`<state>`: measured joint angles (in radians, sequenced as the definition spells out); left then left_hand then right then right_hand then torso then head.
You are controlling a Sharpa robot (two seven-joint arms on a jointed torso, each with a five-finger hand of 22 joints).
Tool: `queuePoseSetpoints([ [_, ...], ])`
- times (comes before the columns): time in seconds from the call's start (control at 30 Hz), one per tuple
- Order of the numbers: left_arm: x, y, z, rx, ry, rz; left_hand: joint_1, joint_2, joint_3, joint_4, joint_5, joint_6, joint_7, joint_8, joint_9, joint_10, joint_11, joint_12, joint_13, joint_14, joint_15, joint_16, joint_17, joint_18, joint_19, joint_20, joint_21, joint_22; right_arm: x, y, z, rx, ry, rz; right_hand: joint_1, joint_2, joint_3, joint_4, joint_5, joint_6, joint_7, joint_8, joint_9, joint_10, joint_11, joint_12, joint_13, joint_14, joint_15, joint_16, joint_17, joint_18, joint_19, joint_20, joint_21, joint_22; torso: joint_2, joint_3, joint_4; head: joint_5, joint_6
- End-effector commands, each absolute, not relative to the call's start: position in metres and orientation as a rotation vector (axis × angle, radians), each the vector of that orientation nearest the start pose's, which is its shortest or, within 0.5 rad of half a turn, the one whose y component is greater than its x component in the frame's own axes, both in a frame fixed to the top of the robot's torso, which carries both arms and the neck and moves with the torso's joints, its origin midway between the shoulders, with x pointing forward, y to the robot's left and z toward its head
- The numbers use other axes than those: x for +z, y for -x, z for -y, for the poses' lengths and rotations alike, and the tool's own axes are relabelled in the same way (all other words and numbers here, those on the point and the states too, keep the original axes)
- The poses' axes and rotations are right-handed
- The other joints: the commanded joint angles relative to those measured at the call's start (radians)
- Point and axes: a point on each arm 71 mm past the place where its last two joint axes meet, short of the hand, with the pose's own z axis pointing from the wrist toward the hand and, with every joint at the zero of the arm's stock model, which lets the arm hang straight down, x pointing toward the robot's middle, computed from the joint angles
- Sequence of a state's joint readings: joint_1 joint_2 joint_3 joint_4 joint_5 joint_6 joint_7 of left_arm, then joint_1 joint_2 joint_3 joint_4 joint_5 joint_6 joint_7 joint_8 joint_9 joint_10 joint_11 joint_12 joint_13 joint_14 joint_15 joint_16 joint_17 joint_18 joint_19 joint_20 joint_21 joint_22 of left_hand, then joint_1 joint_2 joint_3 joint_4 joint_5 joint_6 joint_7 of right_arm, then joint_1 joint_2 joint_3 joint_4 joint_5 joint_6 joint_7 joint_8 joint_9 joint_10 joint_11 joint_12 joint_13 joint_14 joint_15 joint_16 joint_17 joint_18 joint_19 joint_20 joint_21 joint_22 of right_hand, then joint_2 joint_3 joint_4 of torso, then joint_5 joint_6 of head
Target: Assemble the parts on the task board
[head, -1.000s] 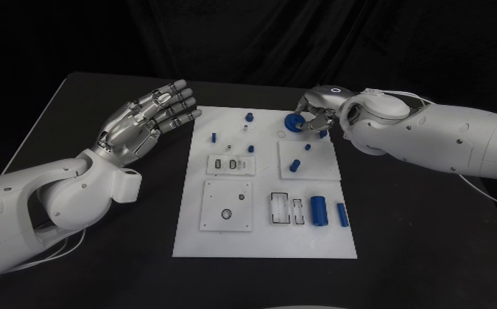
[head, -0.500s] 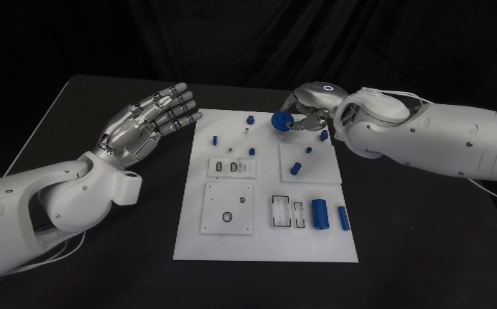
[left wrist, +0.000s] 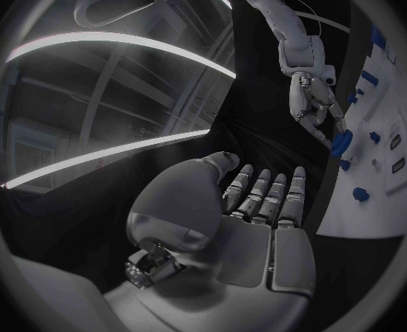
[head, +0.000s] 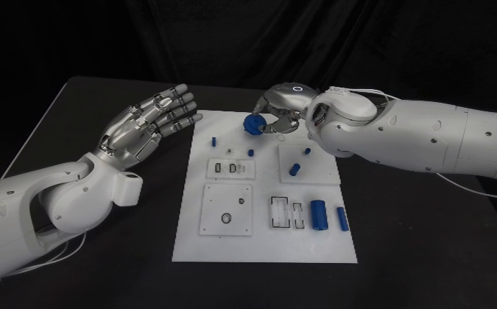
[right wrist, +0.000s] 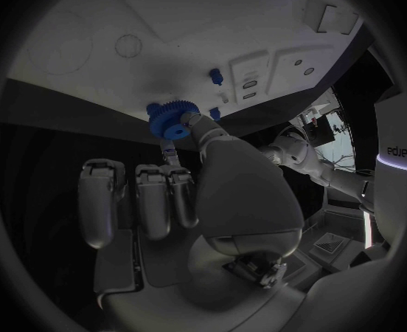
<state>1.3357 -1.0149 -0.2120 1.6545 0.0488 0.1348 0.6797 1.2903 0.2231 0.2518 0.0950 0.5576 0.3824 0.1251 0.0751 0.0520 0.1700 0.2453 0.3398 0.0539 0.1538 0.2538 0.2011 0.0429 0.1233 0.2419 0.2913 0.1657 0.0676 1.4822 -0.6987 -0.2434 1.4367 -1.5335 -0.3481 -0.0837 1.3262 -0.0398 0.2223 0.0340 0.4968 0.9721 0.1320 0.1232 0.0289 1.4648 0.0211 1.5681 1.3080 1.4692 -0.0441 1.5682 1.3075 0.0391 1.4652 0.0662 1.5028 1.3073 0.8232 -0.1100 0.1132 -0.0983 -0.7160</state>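
Pinching blue gear (head: 253, 123) over task board (head: 265, 241), right hand (head: 278, 108) likely seeking its peg; left hand (head: 147, 123) released, w/ fingers spread.

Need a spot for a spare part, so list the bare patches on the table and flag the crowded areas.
Bare black table lies right of the task board, and in front of it along the near edge. Left of the board, the left hand hovers open, crowding that side. The board's far end is crowded: the right hand holds a blue gear above small blue pegs.

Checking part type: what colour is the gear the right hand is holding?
Blue. The gear shows best in the right wrist view, pinched by the right hand.
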Motion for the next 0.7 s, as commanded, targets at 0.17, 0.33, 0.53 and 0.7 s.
queuePoseSetpoints([
  [0.17,-0.140,-0.449,-0.241,-2.123,0.860,-1.232,-0.012,-0.002,0.008,0.002,0.002,0.001,0.010,0.006,0.002,0.002,0.012,0.006,0.002,-0.004,0.001,0.008,0.000,-0.021,-0.005,0.002,-0.005,-0.001,-0.129,-0.525,0.143,0.540,0.457,-1.541,-0.013,-0.001,0.002,0.009,-0.013,0.023,-0.042,0.137,0.291,0.106,-0.005,0.003,0.263,0.102,-0.004,0.003,0.263,-0.013,0.047,-0.005,0.005,0.187,0.001,0.0007,-0.0006,0.000,-0.005],
  [0.33,-0.140,-0.449,-0.239,-2.126,0.860,-1.234,-0.012,-0.002,0.008,0.002,0.002,0.001,0.010,0.006,0.002,0.002,0.012,0.006,0.002,-0.004,0.001,0.008,0.000,-0.021,-0.005,0.002,-0.005,-0.001,-0.134,-0.528,0.138,0.532,0.466,-1.555,-0.019,-0.001,0.005,0.011,-0.027,0.011,-0.038,0.128,0.292,0.106,-0.002,0.003,0.263,0.102,-0.002,0.003,0.263,-0.012,0.046,-0.003,0.004,0.185,0.001,0.0010,0.0004,-0.002,-0.010],
  [0.53,-0.140,-0.449,-0.238,-2.128,0.859,-1.236,-0.014,-0.003,0.011,0.003,0.002,0.001,0.011,0.006,0.002,0.003,0.014,0.007,0.002,-0.005,0.002,0.008,0.000,-0.021,-0.005,0.002,-0.006,-0.001,-0.137,-0.530,0.135,0.524,0.472,-1.566,-0.022,-0.002,0.010,0.011,-0.039,-0.004,-0.032,0.113,0.290,0.106,0.004,0.003,0.263,0.102,0.002,0.003,0.263,-0.012,0.044,0.000,0.001,0.183,0.001,0.0012,-0.0006,-0.005,-0.015],
  [0.7,-0.140,-0.449,-0.238,-2.129,0.859,-1.237,-0.014,-0.003,0.011,0.003,0.002,0.001,0.011,0.006,0.002,0.003,0.014,0.007,0.002,-0.005,0.002,0.008,0.000,-0.021,-0.005,0.002,-0.006,-0.001,-0.138,-0.531,0.133,0.519,0.474,-1.575,-0.031,-0.005,0.018,0.015,-0.060,-0.032,-0.016,0.080,0.279,0.106,0.017,0.003,0.263,0.102,0.014,0.003,0.263,-0.011,0.042,0.010,-0.002,0.181,0.001,0.0012,-0.0006,-0.006,-0.014],
])
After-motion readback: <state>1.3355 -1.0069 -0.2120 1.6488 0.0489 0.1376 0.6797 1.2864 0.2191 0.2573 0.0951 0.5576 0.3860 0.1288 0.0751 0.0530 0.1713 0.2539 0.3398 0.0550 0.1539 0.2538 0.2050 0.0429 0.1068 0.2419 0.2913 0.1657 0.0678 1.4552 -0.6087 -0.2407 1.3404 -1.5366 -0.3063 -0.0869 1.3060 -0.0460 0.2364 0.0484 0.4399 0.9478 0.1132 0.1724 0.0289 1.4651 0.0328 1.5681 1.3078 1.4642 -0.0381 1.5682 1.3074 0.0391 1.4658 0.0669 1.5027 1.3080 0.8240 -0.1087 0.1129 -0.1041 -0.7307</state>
